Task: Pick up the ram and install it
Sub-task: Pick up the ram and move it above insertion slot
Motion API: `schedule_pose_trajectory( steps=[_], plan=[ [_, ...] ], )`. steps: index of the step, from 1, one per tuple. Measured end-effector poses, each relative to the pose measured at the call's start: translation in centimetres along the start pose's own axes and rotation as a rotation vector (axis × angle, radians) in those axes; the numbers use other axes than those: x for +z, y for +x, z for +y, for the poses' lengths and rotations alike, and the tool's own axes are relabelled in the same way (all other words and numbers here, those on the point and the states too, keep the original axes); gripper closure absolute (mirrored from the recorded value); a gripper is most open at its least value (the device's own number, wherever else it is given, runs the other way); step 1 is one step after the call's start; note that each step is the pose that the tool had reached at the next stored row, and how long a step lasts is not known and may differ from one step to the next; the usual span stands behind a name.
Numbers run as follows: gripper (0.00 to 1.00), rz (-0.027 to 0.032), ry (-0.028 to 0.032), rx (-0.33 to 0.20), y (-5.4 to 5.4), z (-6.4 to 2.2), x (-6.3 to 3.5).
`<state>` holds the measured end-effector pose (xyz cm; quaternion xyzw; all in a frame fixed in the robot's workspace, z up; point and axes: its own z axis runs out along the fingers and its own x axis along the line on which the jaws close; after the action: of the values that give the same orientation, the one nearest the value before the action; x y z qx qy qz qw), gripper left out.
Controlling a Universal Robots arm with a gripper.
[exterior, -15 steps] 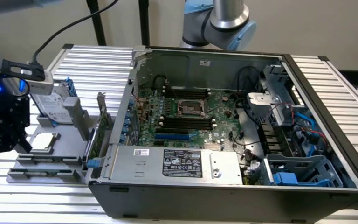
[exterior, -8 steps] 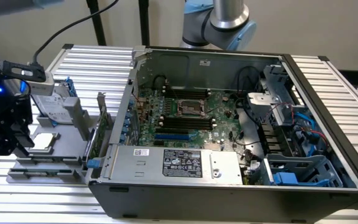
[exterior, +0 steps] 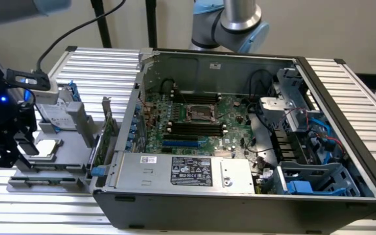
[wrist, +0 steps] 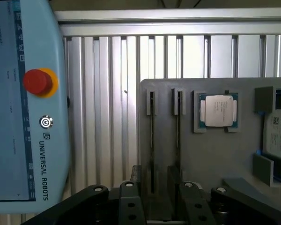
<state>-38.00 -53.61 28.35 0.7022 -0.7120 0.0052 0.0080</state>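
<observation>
Two thin dark sticks stand on edge in the parallel slots of a grey fixture (wrist: 215,159): one ram stick (wrist: 152,140) and a second (wrist: 179,140). My gripper (wrist: 160,208) hovers just above them, open, its black fingers (wrist: 130,201) set on either side of one of the two slots and nothing held between them. In the exterior view the gripper (exterior: 11,152) hangs over the fixture (exterior: 57,147) at the exterior view's left, beside the open computer case (exterior: 240,196). The motherboard's black memory slots (exterior: 195,129) lie bare near the processor socket (exterior: 198,112).
A processor (wrist: 218,111) sits in a fixture recess, with the hard drive in its blue frame (wrist: 278,136) beyond it. A teach pendant (wrist: 23,103) with a red stop button lies beside the fixture. A green expansion card (exterior: 107,132) stands between fixture and case.
</observation>
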Motion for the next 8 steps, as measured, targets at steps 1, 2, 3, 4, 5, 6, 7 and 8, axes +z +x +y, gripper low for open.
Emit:
schedule_pose_trajectory(
  steps=[1, 2, 3, 4, 5, 6, 7, 8],
  plan=[
    [0.64, -0.0001, 0.0001, -0.002, 0.0, 0.00, 0.19],
    [0.64, -0.0001, 0.0002, -0.005, 0.0, 0.00, 0.38],
    [0.64, -0.0001, 0.0001, -0.007, 0.0, 0.00, 0.55],
    [0.64, -0.0001, 0.0002, -0.011, 0.0, -0.01, 0.73],
    [0.64, 0.0000, 0.0002, -0.015, 0.0, -0.01, 0.91],
    [0.64, -0.0001, 0.0005, -0.019, 0.0, -0.01, 1.10],
    [0.64, 0.0000, 0.0004, -0.024, 0.0, -0.01, 1.28],
    [0.64, 0.0000, 0.0005, -0.028, 0.0, -0.01, 1.46]
  ],
)
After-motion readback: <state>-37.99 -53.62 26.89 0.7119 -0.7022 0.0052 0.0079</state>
